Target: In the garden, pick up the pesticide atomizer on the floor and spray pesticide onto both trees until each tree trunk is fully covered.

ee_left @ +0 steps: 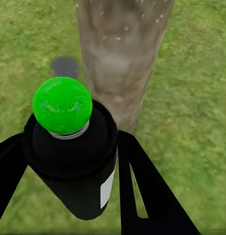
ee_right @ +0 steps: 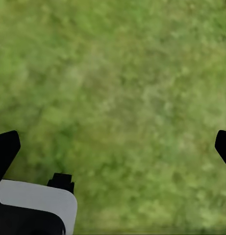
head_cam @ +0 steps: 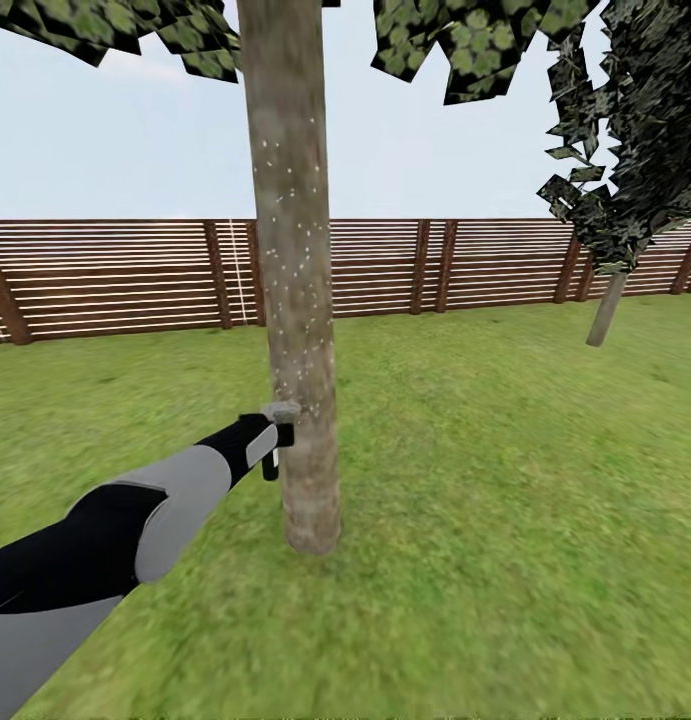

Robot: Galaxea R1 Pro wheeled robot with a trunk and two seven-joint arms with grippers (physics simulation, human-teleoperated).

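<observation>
A thick grey-brown tree trunk (head_cam: 295, 300) rises from the lawn straight ahead, dotted with small white specks along its upper and middle part. My left gripper (head_cam: 275, 440) is right beside the trunk's lower part, shut on the pesticide atomizer (ee_left: 73, 161), a black bottle with a round green top. In the left wrist view the black fingers (ee_left: 142, 196) flank the bottle, and the trunk (ee_left: 122, 54) stands just beyond it. My right gripper (ee_right: 113, 147) hangs open over bare grass with nothing between its fingers.
A brown slatted fence (head_cam: 485, 265) runs across the back of the lawn. A second tree with a thin leaning trunk (head_cam: 605, 310) and dark foliage stands at the far right. A dark round patch (ee_left: 64, 66) shows just beyond the atomizer's green top.
</observation>
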